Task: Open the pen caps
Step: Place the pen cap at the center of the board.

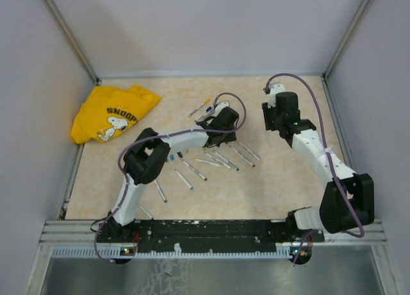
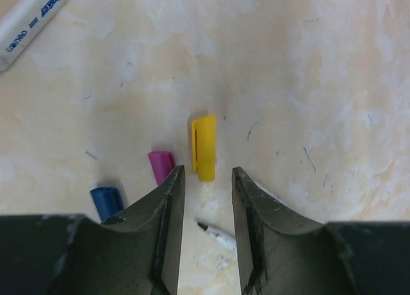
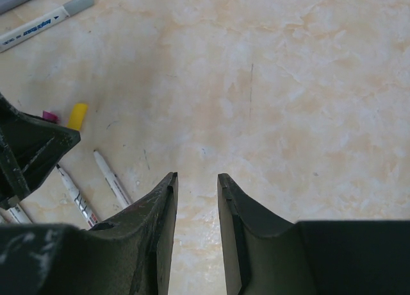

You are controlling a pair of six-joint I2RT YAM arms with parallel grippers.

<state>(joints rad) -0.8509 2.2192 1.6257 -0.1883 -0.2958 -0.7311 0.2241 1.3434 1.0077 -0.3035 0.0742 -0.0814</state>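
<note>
Yellow plastic caught my eye first: a yellow cap (image 2: 204,147) lay flat on the table (image 2: 320,83), just beyond the tips of the left gripper (image 2: 207,173), whose jaws stood apart with nothing between them. A pink cap (image 2: 161,165) lay just left of it, and a blue cap (image 2: 106,202) further left. A bare pen tip (image 2: 218,234) showed beneath the jaws. To the right, the right gripper (image 3: 196,177) hung over the table, jaws slightly parted and empty. Pens (image 1: 224,159) lay scattered mid-table, and a shirt (image 1: 112,112) sat at the far left.
</note>
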